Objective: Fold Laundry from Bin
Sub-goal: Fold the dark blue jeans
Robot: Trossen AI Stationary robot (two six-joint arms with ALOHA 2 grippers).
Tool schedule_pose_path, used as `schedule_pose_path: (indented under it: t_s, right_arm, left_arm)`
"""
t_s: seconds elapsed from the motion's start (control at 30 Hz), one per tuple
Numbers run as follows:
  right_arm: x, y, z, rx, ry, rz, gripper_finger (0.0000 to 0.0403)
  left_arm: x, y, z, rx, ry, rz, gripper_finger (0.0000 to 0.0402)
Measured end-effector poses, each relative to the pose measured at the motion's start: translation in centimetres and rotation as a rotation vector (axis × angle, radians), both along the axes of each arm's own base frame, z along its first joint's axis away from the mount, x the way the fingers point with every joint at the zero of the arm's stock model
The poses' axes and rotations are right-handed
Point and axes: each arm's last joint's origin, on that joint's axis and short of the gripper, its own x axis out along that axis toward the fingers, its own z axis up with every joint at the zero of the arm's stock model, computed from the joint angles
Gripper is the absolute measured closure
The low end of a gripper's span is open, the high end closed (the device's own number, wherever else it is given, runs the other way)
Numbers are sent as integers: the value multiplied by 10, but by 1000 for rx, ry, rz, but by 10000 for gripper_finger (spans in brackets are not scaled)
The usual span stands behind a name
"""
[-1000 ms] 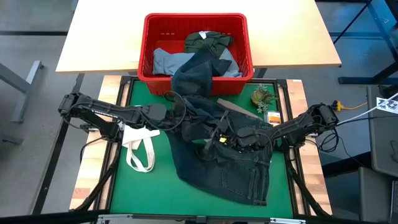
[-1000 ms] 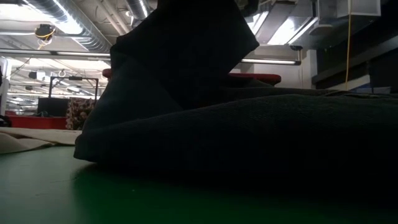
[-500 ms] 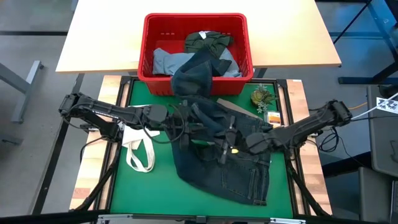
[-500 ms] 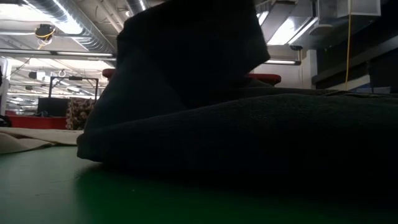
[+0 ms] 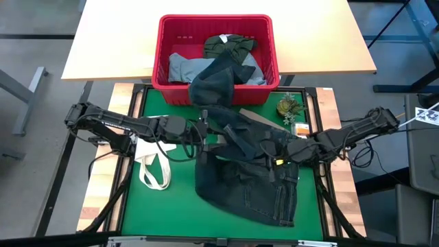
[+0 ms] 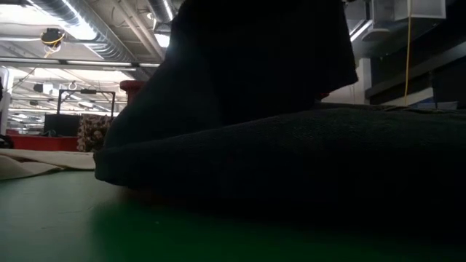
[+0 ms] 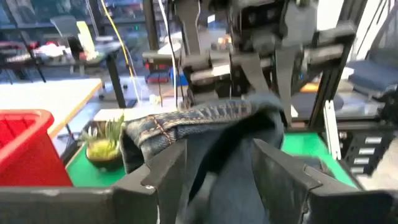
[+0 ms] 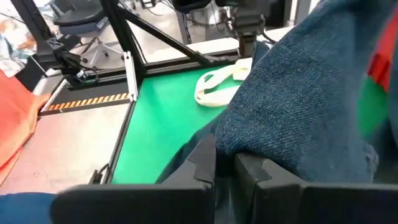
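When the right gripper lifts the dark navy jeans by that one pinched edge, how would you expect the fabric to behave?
Probably floppy: the dark navy jeans lie crumpled on the green table, one leg trailing over the red bin. Likely heavy for cloth; the denim looks thick. The right gripper, shut on a fold, would probably drag the rest sagging behind it.

Dark navy jeans spread on the green counter, more laundry left in the red bin.

The dark navy jeans (image 5: pixel 250 182) lie rumpled across the middle of the green counter (image 5: pixel 151 206), waistband end bunched and raised, one leg trailing up over the front rim of the bin (image 5: pixel 216 58). The bin is a large rectangular red plastic crate with a thick rim, standing just beyond the green surface. Inside it lie a grey piece (image 5: pixel 180 66) on the left and a dark olive-green piece (image 5: pixel 230 45) crumpled at the back.
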Motion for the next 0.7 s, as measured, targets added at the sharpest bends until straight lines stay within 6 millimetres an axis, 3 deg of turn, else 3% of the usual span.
schedule_pose_path:
  t_s: [0.4, 0.7]
  right_arm:
    - [-1, 1, -3, 14, 31, 16, 385]
    - [-1, 1, -3, 24, 33, 39, 382]
  left_arm:
    - [-2, 1, -31, 38, 277, 35, 229]
    - [-1, 9, -32, 14, 283, 72, 232]
